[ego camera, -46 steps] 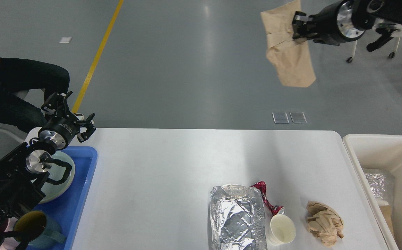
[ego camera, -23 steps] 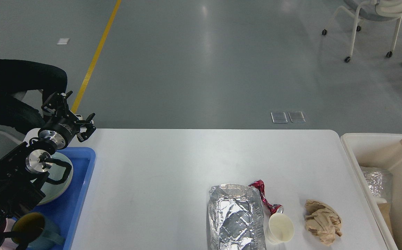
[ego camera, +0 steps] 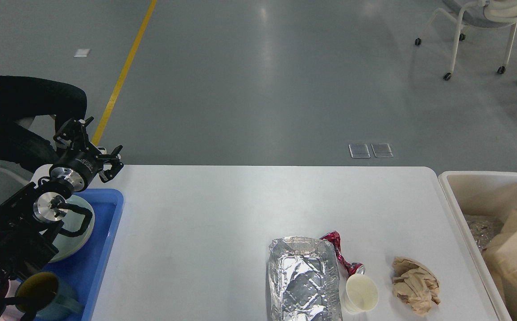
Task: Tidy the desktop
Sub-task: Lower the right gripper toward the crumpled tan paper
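Grey floor surrounds your worktop (ego camera: 222, 209); foil tray (ego camera: 303, 280), cup (ego camera: 361, 293) and crumpled paper (ego camera: 415, 284) await binning. Your left end effector (ego camera: 89, 147) hovers spread wide, empty; the right one is out of sight.

Desktop (ego camera: 222, 214): large white matte tabletop, rounded far corners, lying flat; near edge cut off, so probably rectangular.

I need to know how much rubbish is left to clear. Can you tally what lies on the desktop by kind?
Foil tray: 1
Paper cup: 1
Crumpled brown paper: 1
Red wrapper: 1
Total on the desktop: 4
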`<control>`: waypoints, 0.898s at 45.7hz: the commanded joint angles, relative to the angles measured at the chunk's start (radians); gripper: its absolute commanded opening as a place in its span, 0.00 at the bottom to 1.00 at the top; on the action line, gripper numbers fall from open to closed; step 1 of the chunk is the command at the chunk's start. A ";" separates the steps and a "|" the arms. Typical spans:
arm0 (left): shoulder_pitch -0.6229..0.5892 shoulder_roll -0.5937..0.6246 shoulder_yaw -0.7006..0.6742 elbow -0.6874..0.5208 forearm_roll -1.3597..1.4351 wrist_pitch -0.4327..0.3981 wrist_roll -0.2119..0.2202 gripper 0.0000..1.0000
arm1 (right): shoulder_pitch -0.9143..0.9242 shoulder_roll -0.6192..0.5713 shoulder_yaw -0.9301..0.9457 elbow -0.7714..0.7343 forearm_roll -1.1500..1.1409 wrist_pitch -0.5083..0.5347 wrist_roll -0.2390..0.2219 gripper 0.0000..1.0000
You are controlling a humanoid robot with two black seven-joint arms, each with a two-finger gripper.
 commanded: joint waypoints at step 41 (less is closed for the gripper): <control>0.000 0.000 0.000 0.000 0.000 0.000 0.000 0.97 | 0.972 0.406 -0.590 0.449 0.325 0.599 0.004 1.00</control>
